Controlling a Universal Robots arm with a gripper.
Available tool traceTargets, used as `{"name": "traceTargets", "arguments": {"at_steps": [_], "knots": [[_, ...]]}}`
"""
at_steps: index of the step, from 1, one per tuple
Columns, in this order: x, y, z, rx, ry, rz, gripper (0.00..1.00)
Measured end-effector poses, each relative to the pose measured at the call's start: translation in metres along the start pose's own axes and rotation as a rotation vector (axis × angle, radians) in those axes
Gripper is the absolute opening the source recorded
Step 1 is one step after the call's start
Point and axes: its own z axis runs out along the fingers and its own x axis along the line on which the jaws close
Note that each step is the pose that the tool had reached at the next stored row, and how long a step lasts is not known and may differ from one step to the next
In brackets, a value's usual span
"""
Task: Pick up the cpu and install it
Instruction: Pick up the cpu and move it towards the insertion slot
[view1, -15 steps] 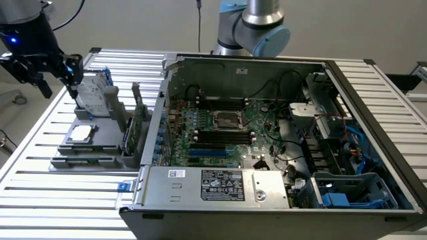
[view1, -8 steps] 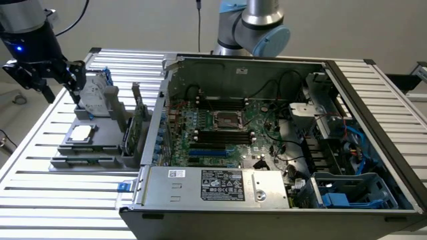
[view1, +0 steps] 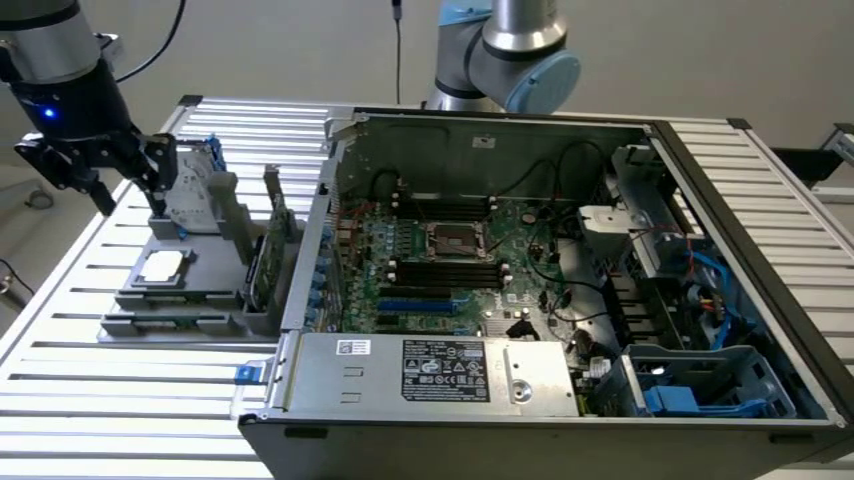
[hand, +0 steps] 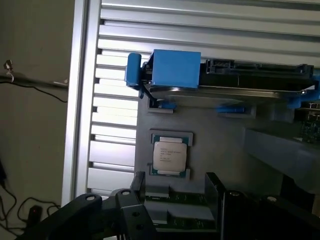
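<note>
**A:** Where's the cpu?

**B:** The cpu (view1: 163, 265) lies flat, metal top up, in a shallow seat of the grey holder (view1: 211, 282). That stands on the slatted surface (view1: 134, 390), at the exterior view's left, outside the case (view1: 534, 135). The corner tabs seem there to keep it square for a grasp from above.

**A:** And the gripper?

**B:** The gripper (view1: 130, 195) hangs above the holder with its fingers (hand: 214, 187) spread and nothing between them. In the wrist view the cpu sits just beyond the fingertips, untouched.

**A:** The socket?

**B:** The socket (view1: 454, 238) is mid-board and well apart from the cpu. The case lies open with the board facing up, I'd judge for access from above.
</note>
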Motion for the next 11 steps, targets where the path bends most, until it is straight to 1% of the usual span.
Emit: {"name": "traceTargets", "arguments": {"at_steps": [2, 3, 11], "knots": [[0.000, -0.0001, 0.0035, 0.0000, 0.0001, 0.000, 0.61], [0.000, -0.0001, 0.0053, 0.0001, 0.0002, 0.000, 0.67], [-0.001, -0.0004, 0.0199, 0.0000, 0.0002, 0.002, 0.67]]}}
